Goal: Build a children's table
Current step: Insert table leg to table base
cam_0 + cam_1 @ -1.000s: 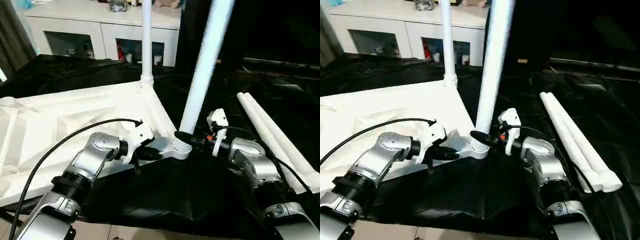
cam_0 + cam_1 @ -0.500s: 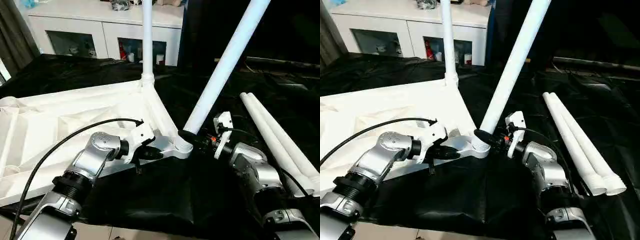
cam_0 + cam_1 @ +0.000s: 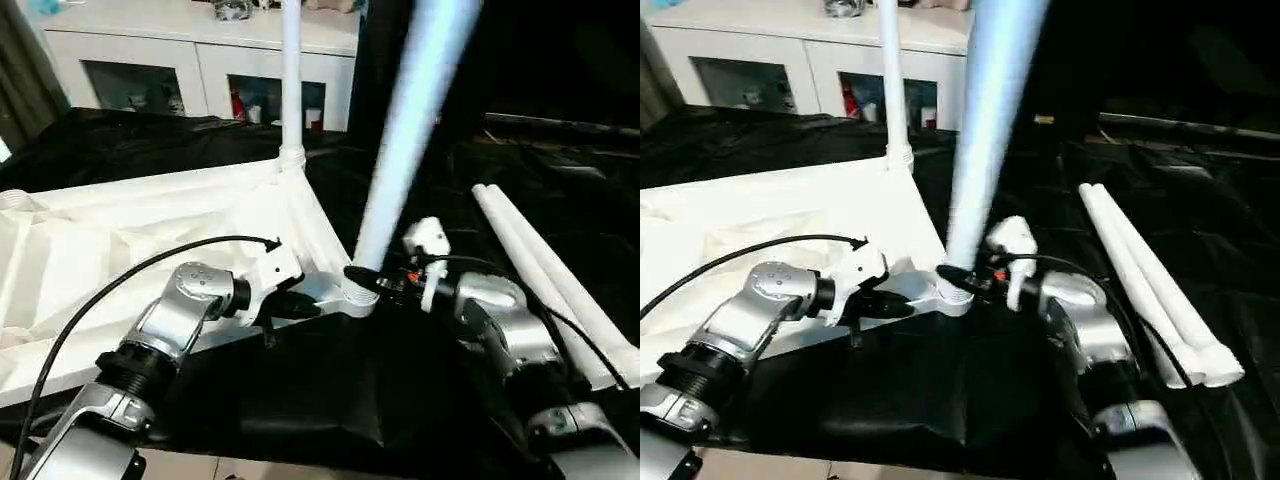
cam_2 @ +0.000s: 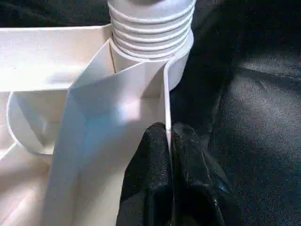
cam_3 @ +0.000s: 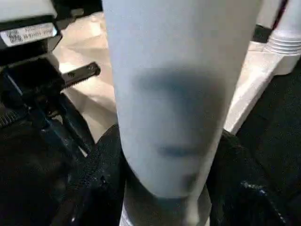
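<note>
The left gripper (image 4: 169, 155) is pinched on the thin rim of the tabletop (image 3: 120, 250), which lies underside up on black cloth (image 3: 330, 390). Beside it, the right gripper (image 3: 372, 282) clamps a leg (image 3: 400, 150) at the corner socket (image 3: 352, 298). Two spare legs (image 3: 545, 275) lie side by side. Another leg (image 3: 291, 80) stands at the far corner.

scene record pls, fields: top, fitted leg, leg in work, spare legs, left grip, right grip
top: tabletop upside down on black cloth
fitted leg: far leg upright in far corner socket
leg in work: near leg tilted, foot at near corner socket
spare legs: two legs lying side by side
left grip: left gripper pinching tabletop rim
right grip: right gripper around near leg
</note>
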{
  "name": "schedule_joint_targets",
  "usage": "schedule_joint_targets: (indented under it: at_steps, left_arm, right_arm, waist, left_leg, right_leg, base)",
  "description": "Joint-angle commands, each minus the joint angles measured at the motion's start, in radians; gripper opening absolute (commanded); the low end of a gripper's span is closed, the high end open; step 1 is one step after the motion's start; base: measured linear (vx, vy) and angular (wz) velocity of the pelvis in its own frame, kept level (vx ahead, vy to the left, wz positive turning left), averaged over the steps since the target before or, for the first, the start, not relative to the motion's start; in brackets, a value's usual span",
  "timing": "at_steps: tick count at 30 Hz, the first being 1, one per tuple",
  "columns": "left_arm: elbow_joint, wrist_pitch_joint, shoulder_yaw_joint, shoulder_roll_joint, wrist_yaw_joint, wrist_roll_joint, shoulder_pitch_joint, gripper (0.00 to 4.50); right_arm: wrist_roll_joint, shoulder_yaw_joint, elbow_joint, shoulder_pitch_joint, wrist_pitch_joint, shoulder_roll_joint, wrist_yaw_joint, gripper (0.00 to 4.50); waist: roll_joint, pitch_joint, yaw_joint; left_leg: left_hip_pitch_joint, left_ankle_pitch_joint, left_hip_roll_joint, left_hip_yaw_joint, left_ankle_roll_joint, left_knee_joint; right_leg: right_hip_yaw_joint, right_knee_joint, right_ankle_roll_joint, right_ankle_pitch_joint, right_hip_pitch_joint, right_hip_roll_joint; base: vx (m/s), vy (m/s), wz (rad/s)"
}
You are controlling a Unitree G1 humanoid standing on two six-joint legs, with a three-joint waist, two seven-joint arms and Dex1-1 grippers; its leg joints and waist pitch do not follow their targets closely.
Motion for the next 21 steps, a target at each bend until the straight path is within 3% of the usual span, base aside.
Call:
schedule_joint_targets:
  at_steps: [1, 11, 21]
  left_arm:
    - [-0.057, -0.042, 0.036, -0.006, -0.022, -0.042, -0.025, 0.0]
    - [-0.084, -0.04, 0.023, 0.008, -0.068, -0.057, -0.013, 0.0]
    - [-0.168, -0.013, -0.003, 0.049, -0.173, -0.091, 0.025, 0.0]
  right_arm:
    - [-0.099, 0.1, 0.144, 0.066, 0.066, -0.013, 0.02, 1.91]
    - [-0.107, 0.098, 0.194, 0.062, 0.061, -0.011, 0.039, 1.91]
    - [-0.084, 0.111, 0.154, 0.098, 0.058, -0.031, 0.141, 1.91]
  waist:
    - [0.001, -0.039, -0.002]
    - [0.0, -0.039, -0.014]
    - [0.006, -0.046, -0.016]
  left_leg:
    - [0.011, -0.371, 0.021, -0.002, -0.003, -0.069]
    - [0.011, -0.403, 0.022, -0.005, -0.006, -0.07]
    - [0.012, -0.376, 0.024, -0.003, -0.004, -0.071]
  right_leg:
    - [0.033, -0.097, -0.173, -0.339, 0.018, -0.044]
    - [0.032, -0.098, -0.177, -0.359, 0.016, -0.044]
    - [0.031, -0.083, -0.225, -0.189, 0.022, -0.035]
  base:
    - [0.0, 0.0, 0.0]
    - [0.0, 0.0, 0.0]
    - [0.0, 0.0, 0.0]
